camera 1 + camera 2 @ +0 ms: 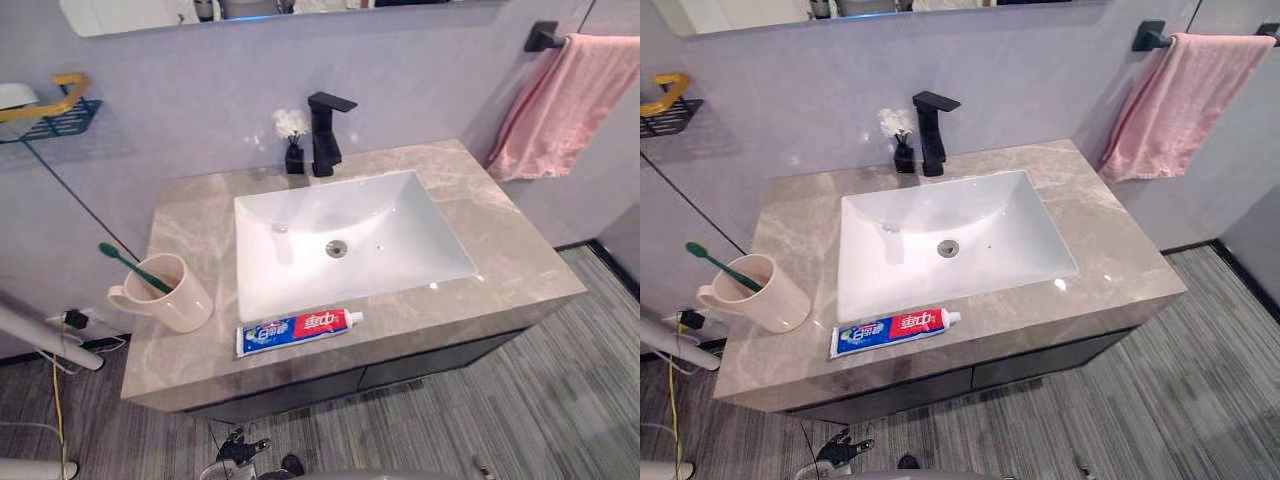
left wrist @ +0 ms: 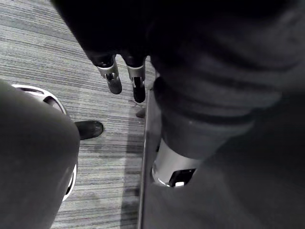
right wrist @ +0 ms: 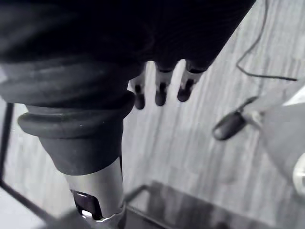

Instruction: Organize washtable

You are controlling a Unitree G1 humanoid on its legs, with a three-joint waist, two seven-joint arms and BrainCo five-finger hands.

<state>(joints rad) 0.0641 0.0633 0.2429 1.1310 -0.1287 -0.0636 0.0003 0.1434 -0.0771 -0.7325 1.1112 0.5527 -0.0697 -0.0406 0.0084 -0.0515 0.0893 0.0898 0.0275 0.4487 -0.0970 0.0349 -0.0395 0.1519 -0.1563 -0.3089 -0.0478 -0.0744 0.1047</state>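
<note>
A beige cup (image 1: pixel 172 295) stands at the counter's front left corner with a green toothbrush (image 1: pixel 130 265) leaning in it. A blue, white and red toothpaste tube (image 1: pixel 298 330) lies flat on the counter (image 1: pixel 500 240) along its front edge, before the white basin (image 1: pixel 345 235). My left hand (image 2: pixel 114 78) hangs low over the striped floor with relaxed fingers and holds nothing. My right hand (image 3: pixel 161 90) hangs likewise over the floor, with straight, empty fingers.
A black faucet (image 1: pixel 325 130) and a small black vase of white flowers (image 1: pixel 294 150) stand behind the basin. A pink towel (image 1: pixel 560 110) hangs on a black rail at the right wall. A blue wire shelf (image 1: pixel 50 110) with a yellow handle is fixed at left.
</note>
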